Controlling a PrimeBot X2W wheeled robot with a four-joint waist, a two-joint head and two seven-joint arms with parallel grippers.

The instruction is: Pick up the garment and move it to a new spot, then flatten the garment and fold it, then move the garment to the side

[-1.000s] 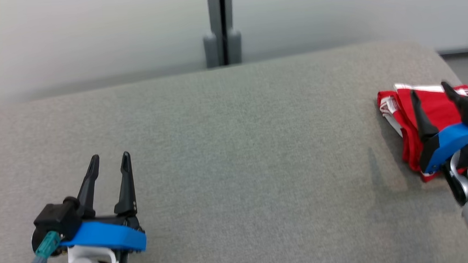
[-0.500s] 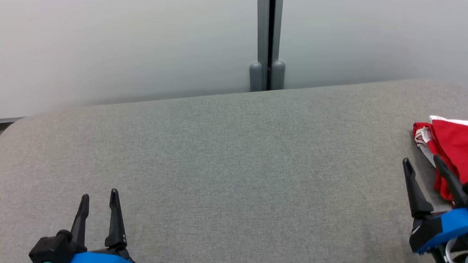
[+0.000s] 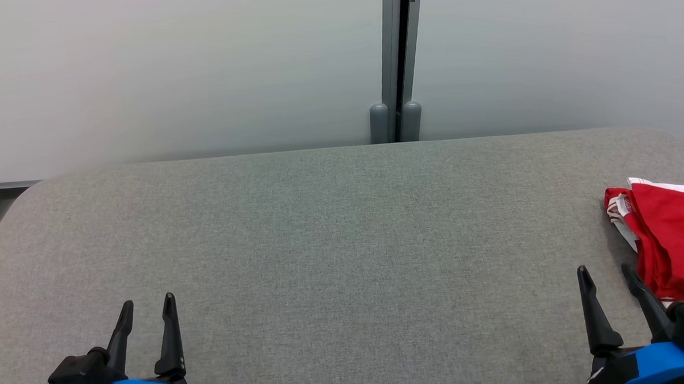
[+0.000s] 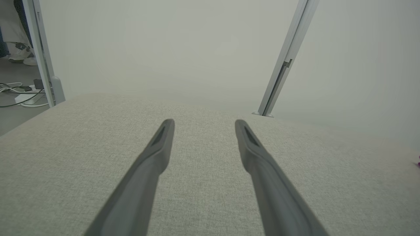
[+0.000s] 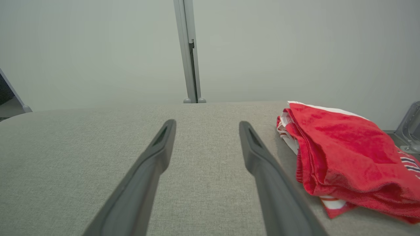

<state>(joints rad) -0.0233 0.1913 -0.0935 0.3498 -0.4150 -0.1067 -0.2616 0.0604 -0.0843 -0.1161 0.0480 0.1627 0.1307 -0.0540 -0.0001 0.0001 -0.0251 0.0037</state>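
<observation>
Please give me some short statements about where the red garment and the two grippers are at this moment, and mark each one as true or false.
1. The red garment lies folded near the right edge of the grey surface. True.
2. The right gripper is shut on the garment. False: the right gripper stands open beside it, gripping nothing.
3. The left gripper is open and empty. True.
4. The garment is spread flat in the middle of the surface. False: it lies in a folded bundle at the right side.
5. A grey post stands behind the far edge of the surface. True.
</observation>
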